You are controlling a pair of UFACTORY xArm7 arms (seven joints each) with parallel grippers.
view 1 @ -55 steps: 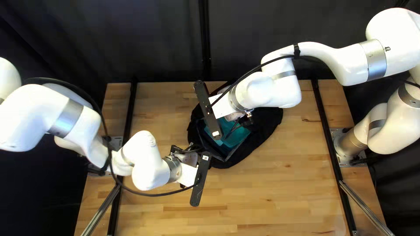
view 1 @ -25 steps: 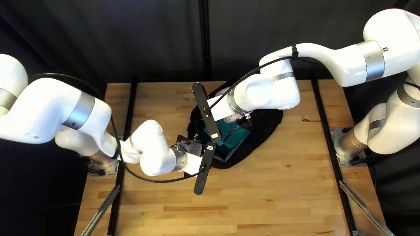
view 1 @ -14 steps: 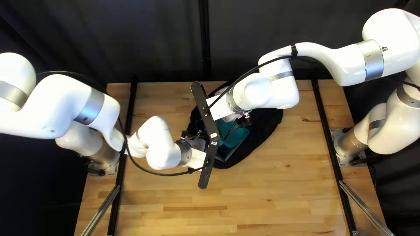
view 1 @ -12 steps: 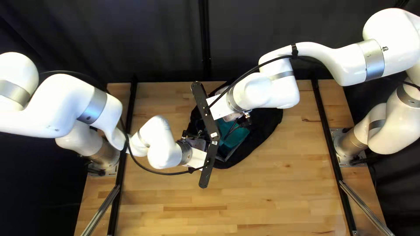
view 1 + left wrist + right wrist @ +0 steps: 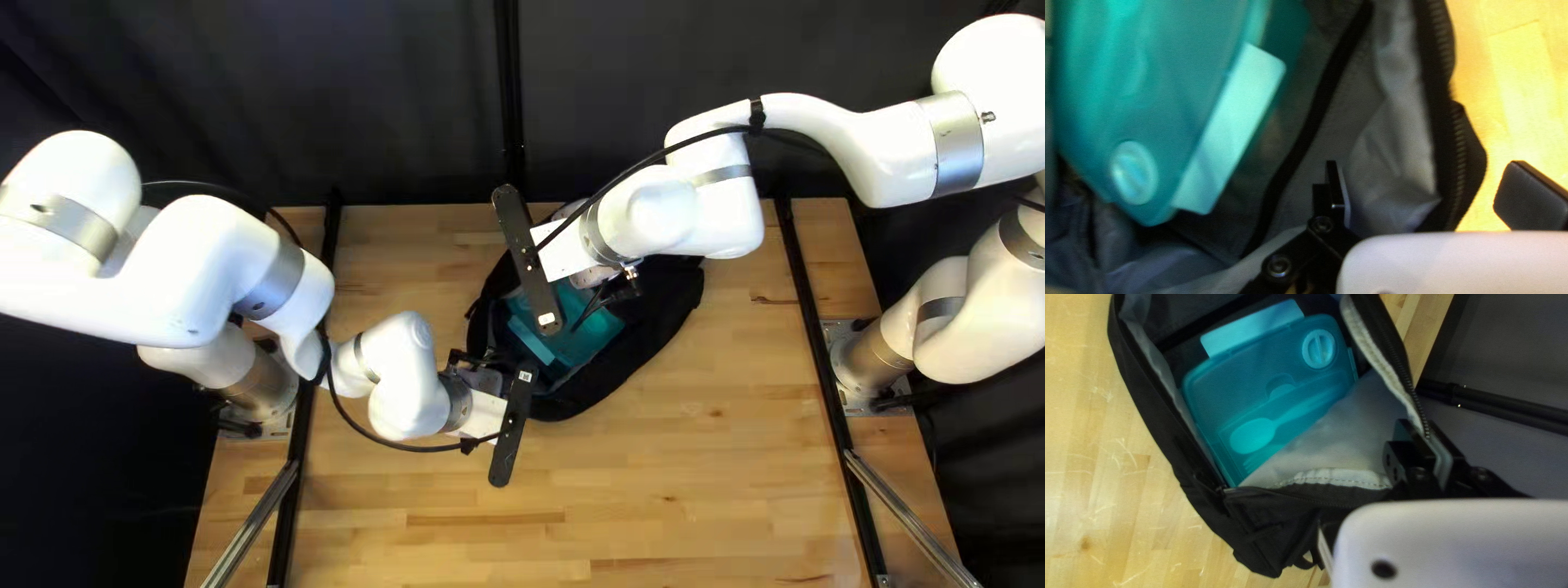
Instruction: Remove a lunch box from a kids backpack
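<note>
1. Behind everything hangs a black curtain (image 5: 392, 98), soft and faintly creased.
2. The pale wood-plank table (image 5: 697, 479) fills the lower middle of the frame.
3. Two glossy white arms reach in: the left arm (image 5: 196, 261) from the left, the right arm (image 5: 887, 152) from upper right. The right one's wrist and its flat black bar (image 5: 528, 261) hang over part of the bag's opening, in the way from above.
4. The black cloth backpack (image 5: 666, 305) lies unzipped near the centre, with smooth grey lining (image 5: 1350, 430). That lining covers one corner of the lunch box.
5. The lunch box (image 5: 572, 346), a teal, rounded rectangle with a see-through lid, sits inside the backpack, centre of the frame.
6. The left gripper (image 5: 479, 379) is at the bag's lower-left edge, fingers spread apart, the zipped rim showing between them. The right gripper (image 5: 591, 277) is closed, pinching the backpack's zipped edge.
7. Along one side of the box runs a flat, lighter clip (image 5: 1252, 329).
8. Under the lid lies a smooth spoon (image 5: 1252, 435).
9. Near a corner is a round, ridged dial (image 5: 1318, 349).
</note>
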